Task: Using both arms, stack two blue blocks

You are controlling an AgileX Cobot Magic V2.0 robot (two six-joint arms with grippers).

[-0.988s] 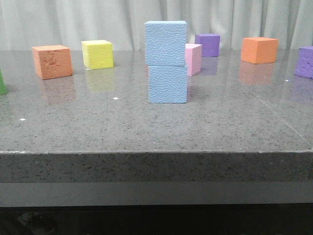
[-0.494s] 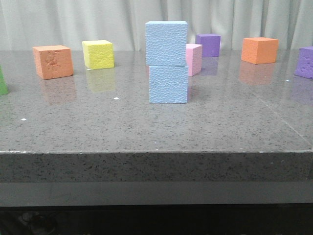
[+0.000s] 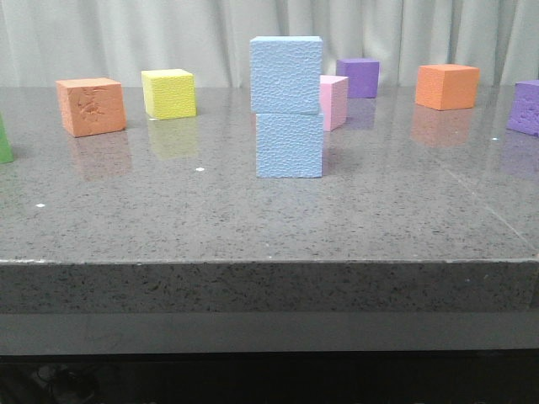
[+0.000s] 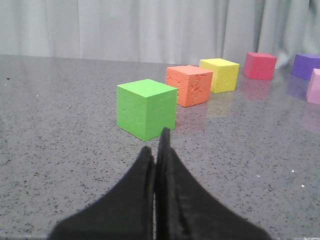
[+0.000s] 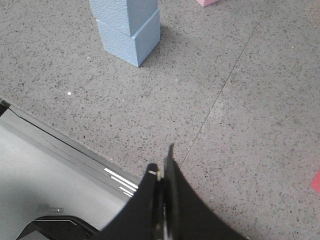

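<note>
Two blue blocks (image 3: 287, 107) stacked; two orange cubes (image 3: 91, 106).

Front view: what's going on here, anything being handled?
Nothing is held right now. The two blue blocks are already stacked, the upper block sitting on the lower block on the grey table. Both arms are back from the stack: the left pincer is shut and empty near a green cube, and the right pincer is shut and empty over the table edge.
</note>
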